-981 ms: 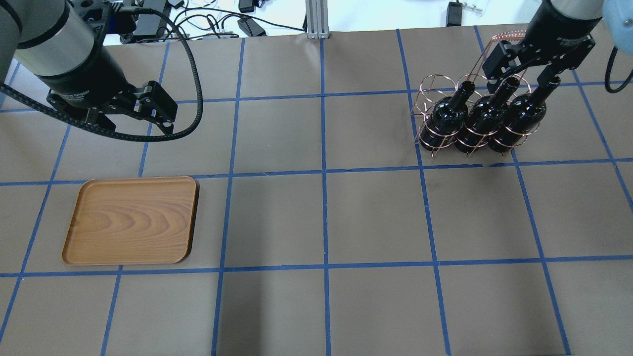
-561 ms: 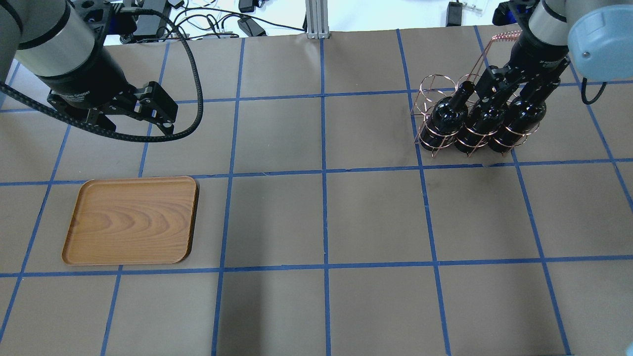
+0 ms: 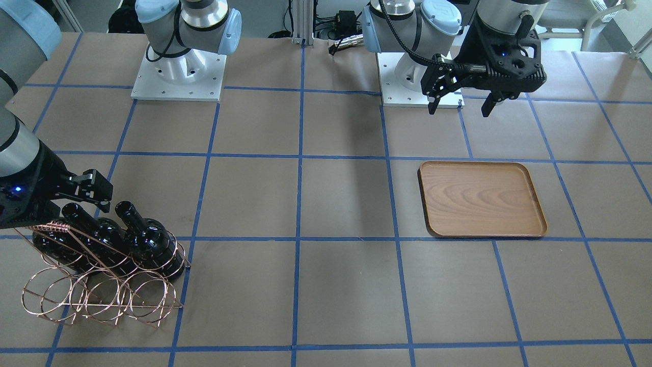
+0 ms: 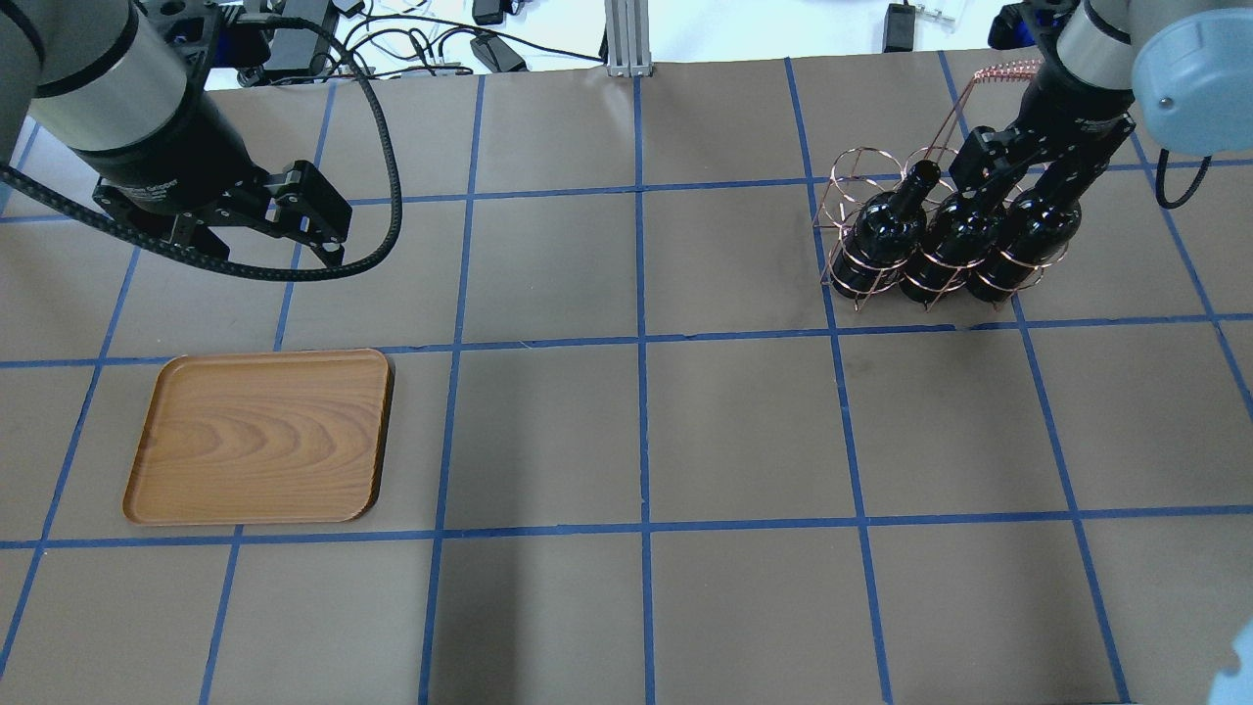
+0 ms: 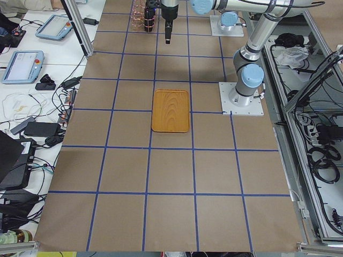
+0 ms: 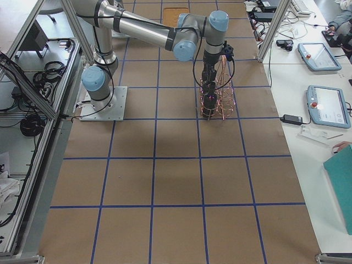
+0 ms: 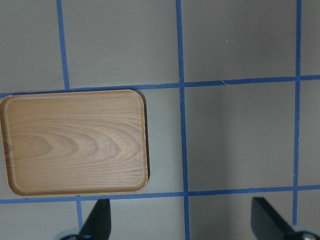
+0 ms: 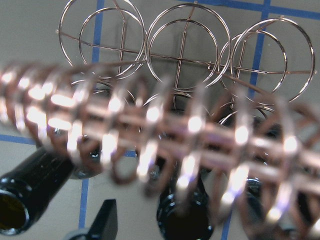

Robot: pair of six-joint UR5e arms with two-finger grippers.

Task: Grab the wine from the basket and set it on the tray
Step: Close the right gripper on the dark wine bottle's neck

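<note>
From overhead, the right gripper (image 4: 1016, 184) hangs with jaws spread astride the neck of the middle wine (image 4: 954, 245), which lies racked in the basket (image 4: 850, 186), seemingly lined up for a neck grasp. Facing view: the left gripper (image 3: 458, 108), jaws wide and empty, waits near the tray (image 3: 481, 199). The tabletop (image 3: 331, 204) is brown-papered and blue-taped. Side view: a teach pendant (image 6: 330, 107) lies on the bench.

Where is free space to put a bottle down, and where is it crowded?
The tray is bare all over. The table between tray and basket is open too. It is crowded at the basket: three bottles lie side by side, and the right gripper sits at their necks.
</note>
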